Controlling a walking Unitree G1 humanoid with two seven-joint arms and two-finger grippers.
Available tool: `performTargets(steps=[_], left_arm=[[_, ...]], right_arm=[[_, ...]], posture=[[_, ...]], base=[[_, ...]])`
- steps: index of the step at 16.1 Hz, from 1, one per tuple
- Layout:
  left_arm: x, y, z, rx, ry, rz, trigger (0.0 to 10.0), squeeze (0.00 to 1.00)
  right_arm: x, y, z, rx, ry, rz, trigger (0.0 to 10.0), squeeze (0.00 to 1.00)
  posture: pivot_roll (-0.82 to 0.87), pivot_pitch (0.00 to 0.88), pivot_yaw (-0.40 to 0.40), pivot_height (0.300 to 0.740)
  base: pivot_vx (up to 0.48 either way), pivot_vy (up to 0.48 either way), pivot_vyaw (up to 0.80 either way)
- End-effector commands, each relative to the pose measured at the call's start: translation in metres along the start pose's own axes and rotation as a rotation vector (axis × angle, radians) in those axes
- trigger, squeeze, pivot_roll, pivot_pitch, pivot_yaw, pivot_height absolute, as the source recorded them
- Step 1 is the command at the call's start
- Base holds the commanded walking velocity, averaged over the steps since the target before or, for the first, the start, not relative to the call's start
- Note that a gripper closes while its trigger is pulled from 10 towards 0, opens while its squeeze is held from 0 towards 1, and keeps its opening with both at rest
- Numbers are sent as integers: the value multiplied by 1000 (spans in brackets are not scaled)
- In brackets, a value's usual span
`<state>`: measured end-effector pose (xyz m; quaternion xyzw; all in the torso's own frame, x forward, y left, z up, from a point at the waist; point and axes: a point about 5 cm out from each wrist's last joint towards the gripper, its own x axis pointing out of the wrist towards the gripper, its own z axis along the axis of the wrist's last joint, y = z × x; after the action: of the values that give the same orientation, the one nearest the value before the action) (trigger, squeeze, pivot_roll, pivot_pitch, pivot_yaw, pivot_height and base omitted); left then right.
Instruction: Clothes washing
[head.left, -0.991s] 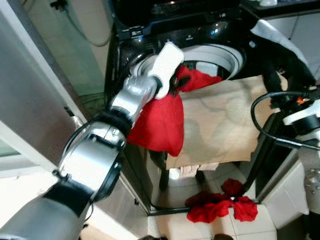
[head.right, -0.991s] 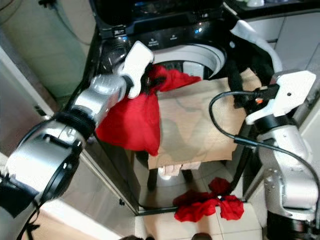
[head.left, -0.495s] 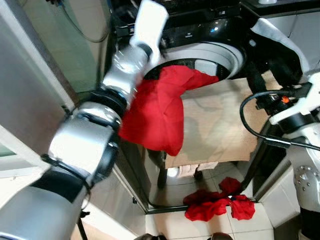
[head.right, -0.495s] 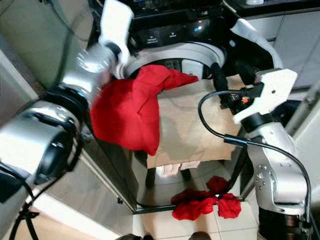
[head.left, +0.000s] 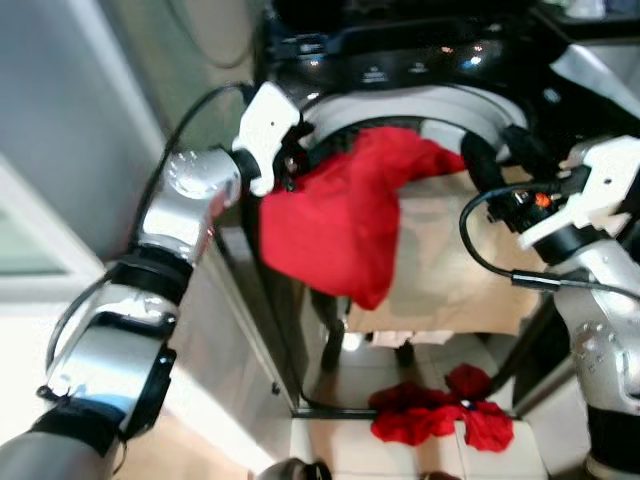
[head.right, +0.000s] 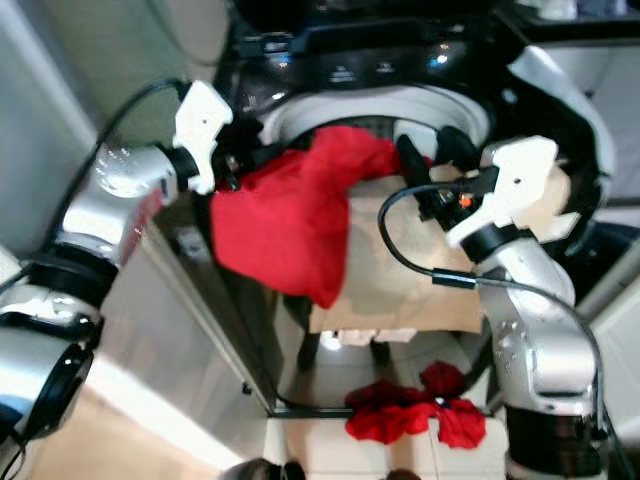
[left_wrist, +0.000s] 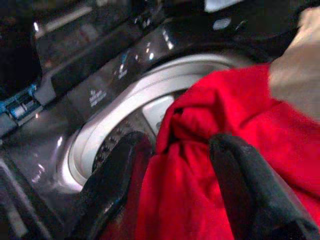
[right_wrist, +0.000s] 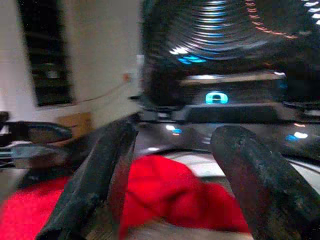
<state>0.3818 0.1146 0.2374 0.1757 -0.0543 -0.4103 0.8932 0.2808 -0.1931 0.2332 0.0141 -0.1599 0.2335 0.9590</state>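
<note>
A red garment (head.left: 340, 220) hangs over the front rim of the top-loading washing machine (head.left: 440, 100), partly in the drum opening and partly down the front. My left gripper (left_wrist: 180, 150) is at the rim on the garment's left side. It is open, with one black finger (left_wrist: 125, 160) on each side of a bunched fold of the red cloth. My right gripper (head.left: 500, 152) hovers open at the garment's right, above a beige cloth (head.left: 450, 270) that also drapes over the front. Nothing is between its fingers (right_wrist: 250, 165), and the red garment (right_wrist: 165, 190) lies just beyond them.
More red clothes (head.left: 440, 418) lie in a heap on the tiled floor below the machine. The dark control panel (head.left: 400, 62) with lit icons runs behind the opening. A pale wall (head.left: 60, 150) closes in on the left, and a black cable (head.left: 480, 250) loops off my right wrist.
My left arm moved sideways and slightly up by the red garment at the rim. My right gripper moved in closer to the garment. The camera view shifted.
</note>
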Motion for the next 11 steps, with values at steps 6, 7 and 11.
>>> performTargets(steps=[6, 7, 11], left_arm=[[17, 17, 11, -53, 52, 32, 10000, 0], [20, 17, 14, -59, 47, 30, 10000, 0], [51, -7, 22, -134, 41, -59, 10000, 0]], right_arm=[[-71, -14, -4, -58, 242, 125, 10000, 227], [-75, -13, -7, -59, 261, 127, 10000, 227], [-100, 4, -39, -70, 364, 109, 10000, 224]], posture=[[-274, 0, 170, 740], [-274, 0, 170, 740], [-328, 0, 211, 740]], base=[[0, 0, 0], [0, 0, 0], [0, 0, 0]])
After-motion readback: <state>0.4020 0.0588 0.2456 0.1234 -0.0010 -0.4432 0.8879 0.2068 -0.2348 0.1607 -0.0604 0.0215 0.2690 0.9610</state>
